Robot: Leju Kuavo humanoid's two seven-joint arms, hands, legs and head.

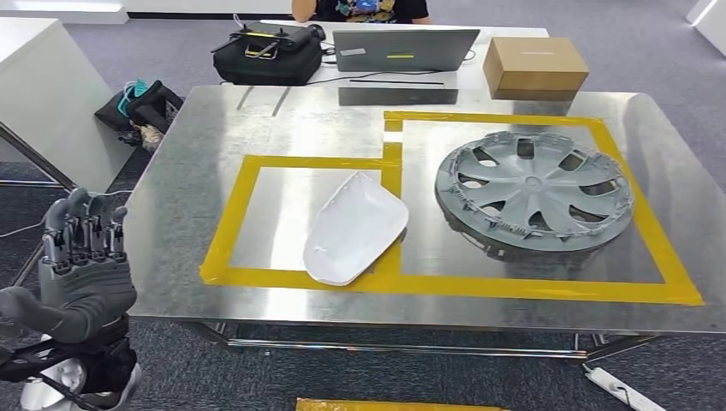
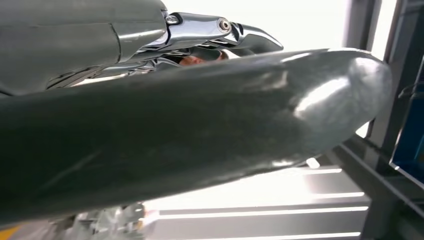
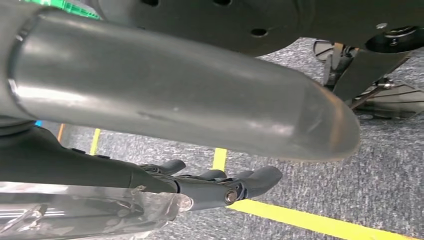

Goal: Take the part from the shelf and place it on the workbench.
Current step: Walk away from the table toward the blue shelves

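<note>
Closest to you, at the lower left of the head view, the left hand (image 1: 83,261) is raised beside the bench's near left corner, palm toward you, fingers (image 1: 86,227) upright, side by side and slightly apart, with nothing in them. In the left wrist view the thick grey thumb (image 2: 210,125) runs across the picture and the shiny fingers (image 2: 220,27) stretch straight above it, again around nothing.

In the right wrist view, your right hand (image 3: 215,150) hangs over grey carpet (image 3: 390,190) crossed by yellow tape lines (image 3: 320,222). Its dark fingers (image 3: 250,182) lie loosely extended below the thumb, gripping nothing.

Beyond the left hand, the metal bench (image 1: 214,128) carries two boxes marked in yellow tape (image 1: 479,287). A white part (image 1: 353,227) lies in the left box, its tip resting over the tape strip along the near edge. A grey hubcap (image 1: 532,188) lies flat in the right box, well apart from both hands.

Past the bench, on a second surface, you can see a laptop (image 1: 402,50), a cardboard box (image 1: 535,67) and a black bag (image 1: 267,53), with a person (image 1: 360,8) seated behind them.
</note>
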